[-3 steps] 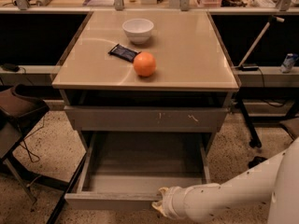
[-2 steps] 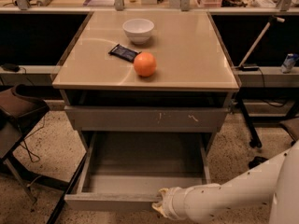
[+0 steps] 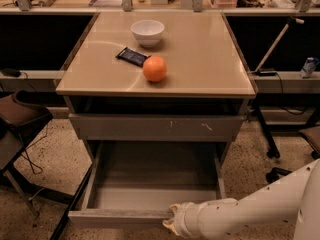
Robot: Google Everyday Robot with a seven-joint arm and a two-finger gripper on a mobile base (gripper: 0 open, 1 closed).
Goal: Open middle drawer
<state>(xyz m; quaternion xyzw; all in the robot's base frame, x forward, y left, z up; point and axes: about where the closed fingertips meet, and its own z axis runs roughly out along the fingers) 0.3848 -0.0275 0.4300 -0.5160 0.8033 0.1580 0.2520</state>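
Observation:
The middle drawer [image 3: 117, 217] is pulled far out at the bottom of the grey cabinet, and its bare grey box interior [image 3: 155, 176] shows. My gripper [image 3: 170, 225] is at the drawer's front edge, right of its middle, at the end of my white arm [image 3: 250, 211], which reaches in from the lower right. Above the open drawer, the grey drawer front with white scratch marks [image 3: 155, 127] is closed.
On the cabinet top [image 3: 210, 59] sit a white bowl [image 3: 147, 32], a dark packet [image 3: 132, 56] and an orange [image 3: 154, 69]. A brown chair [image 3: 20, 115] stands at the left. Chair legs with wheels [image 3: 272, 154] stand at the right.

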